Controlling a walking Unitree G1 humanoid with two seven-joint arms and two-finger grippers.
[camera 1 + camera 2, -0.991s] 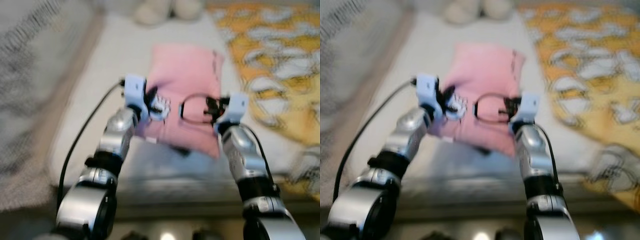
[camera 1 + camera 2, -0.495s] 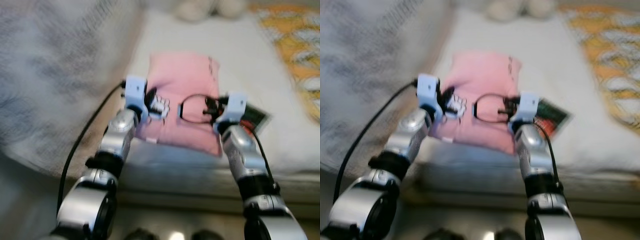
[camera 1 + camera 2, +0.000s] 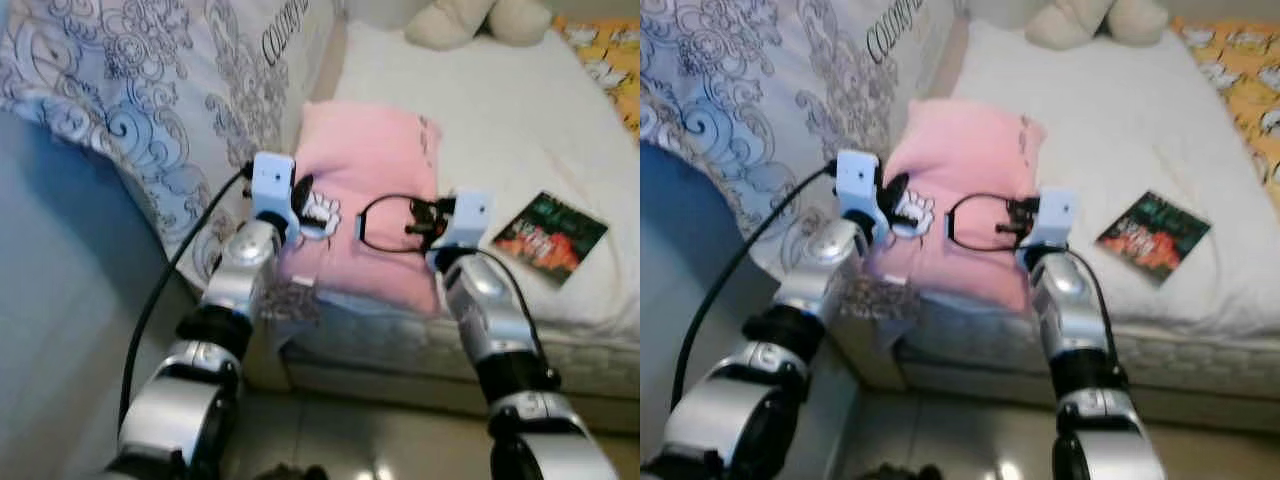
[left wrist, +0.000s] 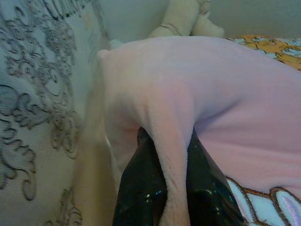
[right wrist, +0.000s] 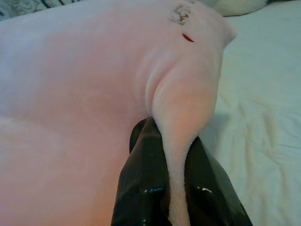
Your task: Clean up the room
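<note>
Left gripper pinching pink pillow edge | right gripper pinching opposite edge | pillow hanging over white bed | book lying nearby

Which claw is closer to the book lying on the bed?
Right. The right claw pinches the pink pillow on the edge facing the book. The left claw grips the pillow's opposite edge, beside the patterned duvet.

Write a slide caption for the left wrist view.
Left tool shut on a fold of the pink pillow, patterned bedding beside it.
</note>
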